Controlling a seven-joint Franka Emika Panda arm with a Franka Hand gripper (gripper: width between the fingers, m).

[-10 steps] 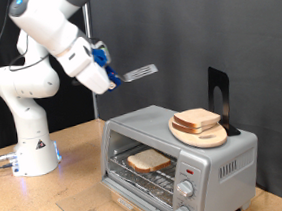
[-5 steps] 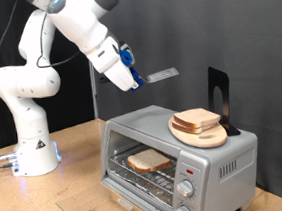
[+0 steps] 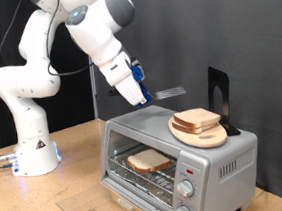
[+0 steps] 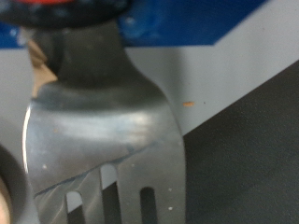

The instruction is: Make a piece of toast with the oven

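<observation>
The silver-grey oven (image 3: 223, 162) stands at the exterior view's lower right with its door folded down. A piece of toast (image 3: 148, 162), pale with a brown crust, lies on the wire rack inside. My gripper (image 3: 140, 90) hangs above the oven's left end, shut on the handle of a metal spatula (image 3: 170, 92). The blade points toward the exterior view's right, just above the oven top. In the wrist view the slotted spatula (image 4: 103, 126) fills the picture, blurred; the toast is not in that view.
On the oven top sits a round light-wood board (image 3: 208, 138) with more bread slices (image 3: 197, 119) stacked on it. A black upright stand (image 3: 219, 96) rises behind the board. The robot's white base (image 3: 32, 146) stands at the exterior view's left.
The arm has swung toward the exterior view's right and downward, carrying the spatula from high above the oven's left side to just beside the board.
</observation>
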